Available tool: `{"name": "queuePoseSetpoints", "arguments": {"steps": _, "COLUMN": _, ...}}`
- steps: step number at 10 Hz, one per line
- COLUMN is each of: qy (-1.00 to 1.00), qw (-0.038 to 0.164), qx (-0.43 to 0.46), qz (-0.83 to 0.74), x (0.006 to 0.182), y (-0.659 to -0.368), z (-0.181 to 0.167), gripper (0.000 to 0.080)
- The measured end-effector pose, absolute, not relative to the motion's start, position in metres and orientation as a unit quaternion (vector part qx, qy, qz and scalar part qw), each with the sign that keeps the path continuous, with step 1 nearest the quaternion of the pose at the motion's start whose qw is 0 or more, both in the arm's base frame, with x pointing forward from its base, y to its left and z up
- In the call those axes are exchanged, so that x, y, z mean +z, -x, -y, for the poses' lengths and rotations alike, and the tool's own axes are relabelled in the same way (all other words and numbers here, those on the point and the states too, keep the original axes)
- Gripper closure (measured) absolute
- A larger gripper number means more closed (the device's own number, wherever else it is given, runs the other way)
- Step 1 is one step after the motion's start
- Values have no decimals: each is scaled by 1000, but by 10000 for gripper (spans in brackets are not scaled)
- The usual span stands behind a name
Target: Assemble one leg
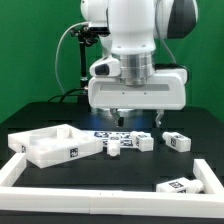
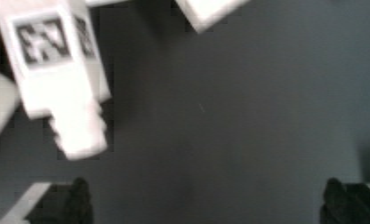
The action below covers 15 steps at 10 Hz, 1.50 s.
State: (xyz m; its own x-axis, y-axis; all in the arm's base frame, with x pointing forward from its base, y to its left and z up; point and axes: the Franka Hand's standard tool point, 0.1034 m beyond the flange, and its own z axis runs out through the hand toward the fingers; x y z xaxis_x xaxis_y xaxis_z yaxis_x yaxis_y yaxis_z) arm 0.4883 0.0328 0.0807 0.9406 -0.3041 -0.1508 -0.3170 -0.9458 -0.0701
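The gripper (image 1: 125, 116) hangs open over the black table (image 1: 60, 112), holding nothing. Both views show its dark fingertips (image 2: 66, 200) wide apart. A white leg (image 2: 54, 70) lies close by, off to one side of the gap. It is smooth and blocky, with a checkered tag and a rounded end. Only the exterior view shows the whole of the big white square part (image 1: 45, 147) farther off.

The arm (image 1: 128, 28) is glossy white with rounded shells and a dark grey joint cap (image 1: 186, 20), thin black cables (image 1: 74, 55) loop beside it, and its wide, boxy white end effector (image 1: 125, 117) carries two short dark fingers (image 2: 66, 200).
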Motion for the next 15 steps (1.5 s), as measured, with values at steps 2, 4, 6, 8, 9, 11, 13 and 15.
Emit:
{"name": "queuePoseSetpoints", "arguments": {"steps": 2, "qy": 973, "qw": 56, "qx": 78, "qz": -208, "x": 90, "y": -538, "z": -37, "gripper": 151}}
{"name": "queuePoseSetpoints", "arguments": {"steps": 4, "qy": 977, "qw": 59, "qx": 67, "qz": -195, "x": 94, "y": -545, "z": -32, "gripper": 151}}
{"name": "queuePoseSetpoints", "arguments": {"steps": 6, "qy": 977, "qw": 59, "qx": 68, "qz": -194, "x": 94, "y": -544, "z": -33, "gripper": 151}}
{"name": "queuePoseSetpoints", "arguments": {"steps": 8, "qy": 973, "qw": 57, "qx": 72, "qz": -213, "x": 92, "y": -548, "z": -36, "gripper": 151}}
{"name": "queuePoseSetpoints", "arguments": {"steps": 9, "qy": 966, "qw": 56, "qx": 73, "qz": -240, "x": 88, "y": -570, "z": -47, "gripper": 151}}
{"name": "queuePoseSetpoints", "arguments": {"steps": 11, "qy": 962, "qw": 59, "qx": 58, "qz": -261, "x": 77, "y": -615, "z": -56, "gripper": 151}}
{"name": "queuePoseSetpoints", "arguments": {"steps": 13, "qy": 960, "qw": 63, "qx": 56, "qz": -267, "x": 73, "y": -626, "z": -55, "gripper": 151}}
{"name": "queuePoseSetpoints", "arguments": {"steps": 15, "qy": 960, "qw": 62, "qx": 56, "qz": -267, "x": 72, "y": -626, "z": -56, "gripper": 151}}
